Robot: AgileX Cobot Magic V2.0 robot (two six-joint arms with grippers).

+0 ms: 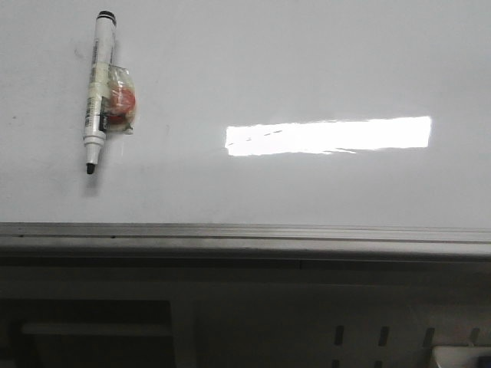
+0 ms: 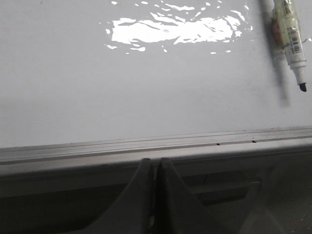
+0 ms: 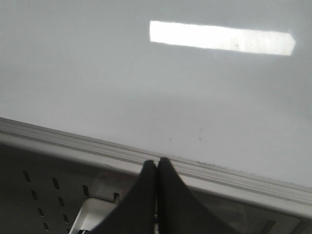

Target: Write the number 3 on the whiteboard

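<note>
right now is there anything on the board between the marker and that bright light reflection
Nothing: in the front view the whiteboard is bare between the marker and the light reflection. No number is written there yet.

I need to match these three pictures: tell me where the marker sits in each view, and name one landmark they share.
Front view: marker lies at upper left on the whiteboard, tip toward the frame.
Left wrist view: marker at upper right corner.
Right wrist view: not in it.
Shared landmark: bright rectangular light reflection.
</note>
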